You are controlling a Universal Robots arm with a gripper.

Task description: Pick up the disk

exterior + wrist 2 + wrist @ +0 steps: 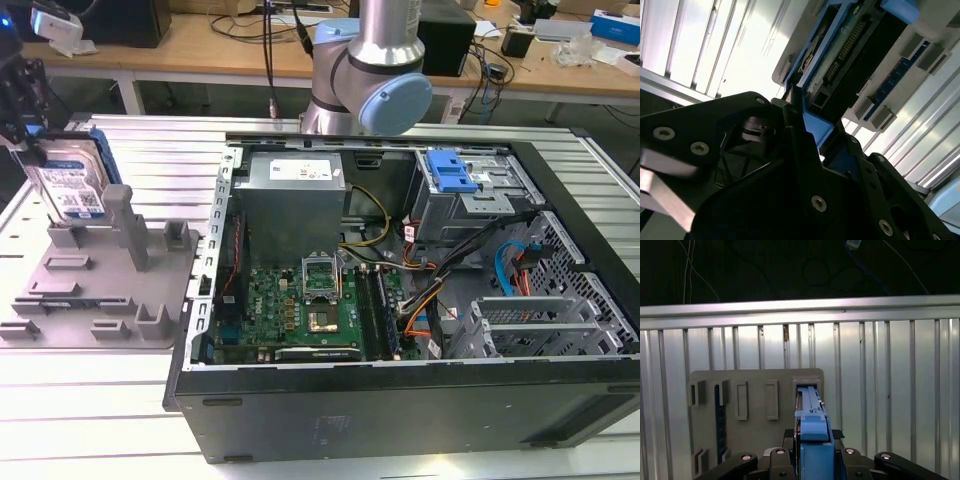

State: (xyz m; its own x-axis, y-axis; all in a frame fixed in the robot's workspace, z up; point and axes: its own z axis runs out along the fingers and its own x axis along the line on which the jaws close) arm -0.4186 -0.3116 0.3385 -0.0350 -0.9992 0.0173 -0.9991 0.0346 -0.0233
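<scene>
Claw (22, 110) sits at the tabletop's (90, 420) far corner on the exterior view's left, clenched on the disk (68, 185). Disk stands on edge, tilted, label side facing the camera in the exterior view; its lower end is at the far edge of the grey fixture (100, 290), right by the upright posts. Cannot tell if it still touches the fixture.

Label is white and blue with barcodes; print is too small to read. Blue rail runs along the disk's edge.

In the first wrist view the claw (812, 452) fingers flank the blue rail of the disk (812, 425) on both sides, fixture (755, 410) slots beyond it on the ribbed metal tabletop (890, 390). In the second wrist view the disk (850, 55) shows its dark underside and connector pins, black claw fingers (795, 125) pressed on its blue end.

Open PC case (400, 300) fills the middle of the tabletop, with a blue-latched drive cage (455, 185) at its far side. Arm (370, 70) rises behind the case.
</scene>
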